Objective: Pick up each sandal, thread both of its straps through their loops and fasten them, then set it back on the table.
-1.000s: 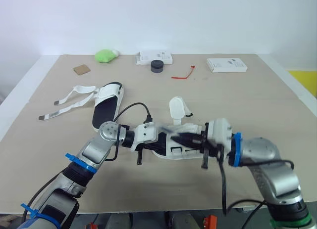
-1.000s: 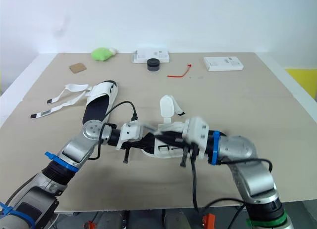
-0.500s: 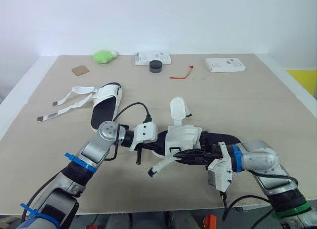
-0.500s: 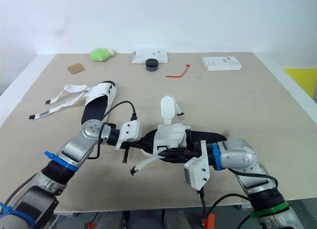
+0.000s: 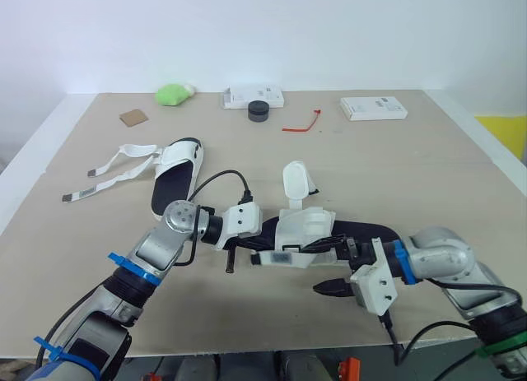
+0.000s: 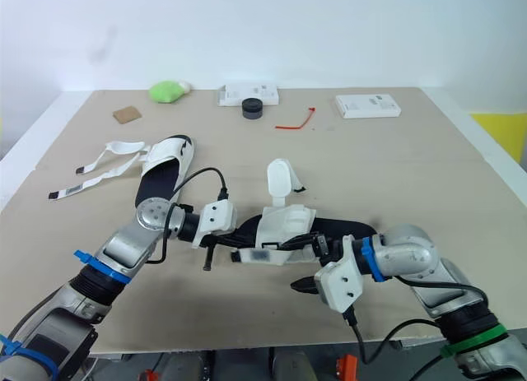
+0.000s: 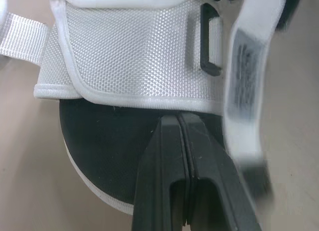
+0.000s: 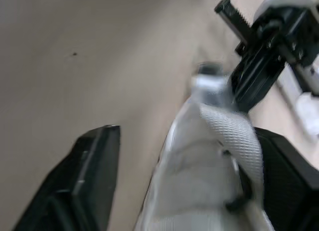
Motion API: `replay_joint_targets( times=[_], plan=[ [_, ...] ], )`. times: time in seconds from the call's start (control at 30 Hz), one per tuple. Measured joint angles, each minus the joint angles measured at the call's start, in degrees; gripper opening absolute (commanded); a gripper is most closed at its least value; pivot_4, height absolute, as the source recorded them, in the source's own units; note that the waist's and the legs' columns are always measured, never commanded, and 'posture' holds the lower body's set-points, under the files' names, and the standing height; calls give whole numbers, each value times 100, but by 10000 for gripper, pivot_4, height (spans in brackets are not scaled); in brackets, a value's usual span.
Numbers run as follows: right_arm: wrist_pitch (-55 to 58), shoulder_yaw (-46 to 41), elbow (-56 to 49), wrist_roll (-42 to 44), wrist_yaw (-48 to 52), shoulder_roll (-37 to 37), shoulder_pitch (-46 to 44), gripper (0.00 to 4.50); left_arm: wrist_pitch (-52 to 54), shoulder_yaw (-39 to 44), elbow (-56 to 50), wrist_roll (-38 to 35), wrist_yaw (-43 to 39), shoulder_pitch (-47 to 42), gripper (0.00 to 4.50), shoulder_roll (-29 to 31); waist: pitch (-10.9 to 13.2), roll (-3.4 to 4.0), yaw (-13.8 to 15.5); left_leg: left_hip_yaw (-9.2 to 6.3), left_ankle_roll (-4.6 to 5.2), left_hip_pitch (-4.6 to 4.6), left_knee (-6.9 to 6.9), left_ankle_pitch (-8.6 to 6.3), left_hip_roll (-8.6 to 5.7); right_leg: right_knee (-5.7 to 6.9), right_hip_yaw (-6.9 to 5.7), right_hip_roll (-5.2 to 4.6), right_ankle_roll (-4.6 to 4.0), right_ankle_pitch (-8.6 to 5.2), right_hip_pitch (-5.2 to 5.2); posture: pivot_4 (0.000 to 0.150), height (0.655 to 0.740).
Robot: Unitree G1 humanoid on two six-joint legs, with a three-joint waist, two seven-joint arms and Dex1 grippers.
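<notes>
One sandal [image 5: 306, 228], white upper on a black sole, lies at the table's middle front. My left gripper [image 5: 257, 235] is shut, its tips [image 7: 178, 119] resting on the black insole just under the edge of the white upper. A white strap [image 5: 277, 257] with a grey end sticks out level toward the left. My right gripper [image 5: 333, 267] stands open around that strap [image 8: 234, 136], one finger [image 8: 94, 176] well clear of it. The second sandal [image 5: 177, 175] lies at the left with its loose straps [image 5: 115, 171] spread on the table.
Along the far edge lie a green lump [image 5: 174, 93], a white box [image 5: 255, 95], a black round thing [image 5: 260, 109], a red tie [image 5: 305, 122], another white box [image 5: 375, 108] and a brown card [image 5: 136, 115].
My right gripper has opened and let go of the strap it held. The strap, which hung down toward the front, now points level to the left. The left arm has not moved.
</notes>
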Motion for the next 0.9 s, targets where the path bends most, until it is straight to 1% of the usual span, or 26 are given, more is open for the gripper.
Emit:
replay_joint_targets(
  times=[0.13, 0.17, 0.2, 0.3, 0.4, 0.5, 0.53, 0.57, 0.6, 0.67, 0.7, 0.73, 0.77, 0.83, 0.9],
  plan=[
    [1418, -309, -155, 748, 250, -432, -392, 40051, 0, 0, 14, -1, 2, -1, 0, -2, 1, 1, 0, 1, 1, 1, 2, 1, 0, 0, 1, -1, -1, 4, 0, 1500, 7400],
    [1911, -442, -273, 1037, 289, -561, -496, 40051, 0, 2, 14, -1, 3, -1, 0, -2, 1, 1, 1, 1, 1, 1, 2, 1, 1, 0, 1, -1, -1, 4, -1, 1500, 7400],
    [2564, -659, -482, 1506, 286, -658, -622, 40051, 0, 10, 27, -2, -4, -2, 0, -2, 1, 1, 0, 1, 1, 1, 0, 0, 4, 0, 1, 0, -3, 3, -1, 1500, 7400],
    [3611, -1037, -1041, 2314, 219, -713, -740, 40051, -2, 5, 60, -5, -14, -2, 0, -13, 0, 0, 9, -7, 1, 0, -5, 0, 4, 0, -6, 2, -4, -3, 0, 1500, 7400],
    [4353, -1096, -1450, 2560, 229, -858, -572, 40051, -5, 2, 84, -6, -11, -8, 0, -54, 1, 0, 11, -4, 0, -5, -4, 0, 1, 0, -6, -3, -2, -5, -3, 1500, 7400],
    [5624, -1092, -1637, 3004, 167, -1125, -593, 40051, -12, 17, 138, -8, -21, -26, 0, -63, 0, 3, 8, 4, 0, -5, -1, 0, -3, 0, -4, -13, 1, -2, -5, 1500, 7400],
    [6201, -1066, -1685, 3292, 122, -1189, -781, 40051, -13, 26, 162, -8, -25, -38, 0, -63, 1, 6, 3, 9, 0, -4, 1, 0, -2, 0, -3, -15, 0, 3, -6, 1500, 7400],
    [7078, -926, -1705, 3723, 54, -1235, -1288, 40051, -20, 41, 181, -8, -34, -59, 0, -67, 3, 13, -10, 12, 1, -1, 3, 1, -2, 0, -2, -18, 0, 10, -8, 1500, 7400],
    [7489, -879, -1723, 3946, 24, -1218, -1573, 40051, -21, 40, 202, -5, -35, -78, 0, -78, 6, 18, -7, 12, 2, -1, 4, 2, -2, -1, -3, -20, -2, 15, -9, 1500, 7400],
    [8632, -651, -1694, 4486, -129, -963, -2556, 40051, -49, 48, 273, -5, -38, -95, 0, -94, 7, 18, -10, 9, 3, 1, 4, 4, -2, 0, -5, -20, -2, 15, -12, 1500, 7400],
    [9231, -473, -1627, 4656, -289, -684, -3128, 40051, -76, 41, 312, -2, -34, -112, 0, -123, 8, 17, -7, 3, 3, 2, 4, 4, -2, -1, -10, -19, -2, 15, -15, 1500, 7400],
    [9569, -344, -1548, 4686, -395, -520, -3397, 40051, -84, 35, 321, -2, -27, -108, 0, -147, 8, 15, -3, 0, 3, 2, 4, 4, -1, -2, -14, -21, -2, 15, -37, 1500, 7400],
    [9974, -128, -1426, 4686, -518, -325, -3701, 40051, -104, 32, 330, -2, -22, -105, 0, -163, 8, 15, 3, 1, 3, -1, 4, 4, -1, -2, -16, -24, -3, 16, -37, 1500, 7400],
    [11076, 329, -940, 4647, -894, 269, -4399, 40051, -122, 18, 328, -4, -48, -113, 0, -170, 4, 20, 14, 12, 3, -22, 3, 6, -2, -1, -13, -32, -11, 19, -47, 1500, 7400],
    [11683, 477, -648, 4621, -1127, 648, -4724, 40051, -130, 19, 307, -17, -75, -113, 0, -178, 2, 25, 25, 10, 5, -53, 6, 7, -3, -2, -14, -30, -12, 20, -59, 1500, 7400]
  ],
)
